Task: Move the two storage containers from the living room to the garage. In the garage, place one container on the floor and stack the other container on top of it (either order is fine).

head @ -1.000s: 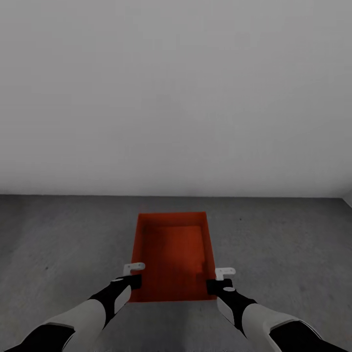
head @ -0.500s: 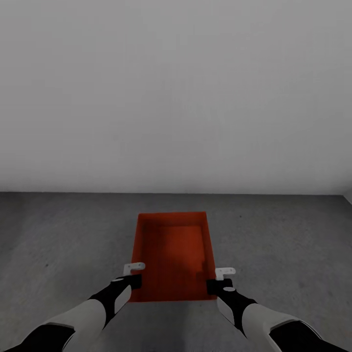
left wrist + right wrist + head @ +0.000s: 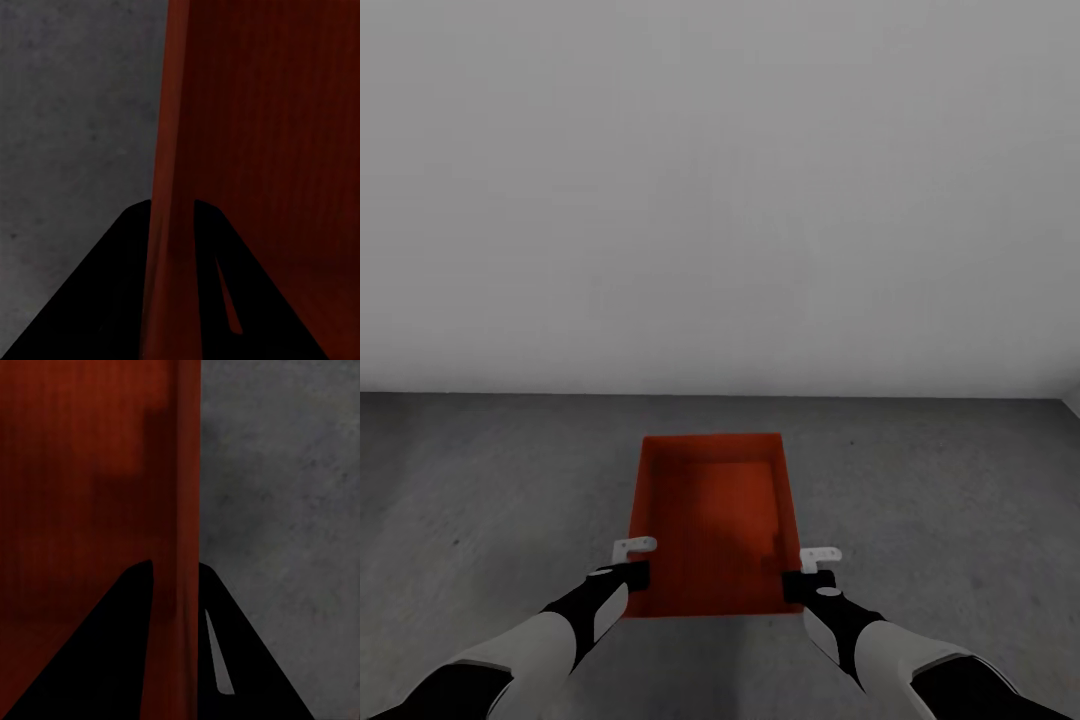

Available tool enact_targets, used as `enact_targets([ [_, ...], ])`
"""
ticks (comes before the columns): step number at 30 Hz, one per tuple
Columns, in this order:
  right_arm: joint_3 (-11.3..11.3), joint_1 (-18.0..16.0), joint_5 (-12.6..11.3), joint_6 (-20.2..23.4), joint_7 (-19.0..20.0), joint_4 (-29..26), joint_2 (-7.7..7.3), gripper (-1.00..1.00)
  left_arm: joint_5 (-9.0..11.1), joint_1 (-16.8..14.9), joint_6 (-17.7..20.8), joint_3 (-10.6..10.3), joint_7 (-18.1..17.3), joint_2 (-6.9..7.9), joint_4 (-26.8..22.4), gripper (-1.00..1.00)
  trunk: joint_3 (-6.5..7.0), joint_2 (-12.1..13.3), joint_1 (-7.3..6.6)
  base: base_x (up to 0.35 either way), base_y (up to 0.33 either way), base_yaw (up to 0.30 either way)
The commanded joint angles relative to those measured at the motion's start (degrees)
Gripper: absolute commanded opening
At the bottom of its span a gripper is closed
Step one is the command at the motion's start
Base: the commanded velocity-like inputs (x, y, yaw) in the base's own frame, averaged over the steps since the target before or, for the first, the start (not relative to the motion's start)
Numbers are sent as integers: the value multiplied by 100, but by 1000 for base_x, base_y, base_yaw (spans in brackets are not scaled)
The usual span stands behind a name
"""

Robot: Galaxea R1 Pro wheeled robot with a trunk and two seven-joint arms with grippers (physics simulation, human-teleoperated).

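The bin [image 3: 712, 520] hung between the 2 grippers over the concrete floor [image 3: 940, 500], left gripper [image 3: 632, 562] and right gripper [image 3: 810, 568] each clamped on a thin side wall near its corner closest to the robot; judged light, stiff, smooth-walled, likely to tilt if 1 grip slipped.

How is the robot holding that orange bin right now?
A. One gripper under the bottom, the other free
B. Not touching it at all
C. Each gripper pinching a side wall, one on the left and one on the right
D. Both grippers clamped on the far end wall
C: the left gripper straddles the storage container's left wall and the right gripper its right wall; each wrist view shows a thin wall between the two fingers.
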Motion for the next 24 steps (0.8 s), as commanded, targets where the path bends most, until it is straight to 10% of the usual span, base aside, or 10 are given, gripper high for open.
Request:
enact_targets([
  [1, 65, -1, -97, -31, -16, 291, 0, -100, -72, -5, 36, 185, 294, 34, -35, -100, -3, -2, -1, 0, 0, 0],
  [24, 67, -1, -97, -3, -16, 288, 0, -100, -72, -5, 36, 185, 294, 34, -27, -100, -127, -2, -1, 0, 0, 0],
])
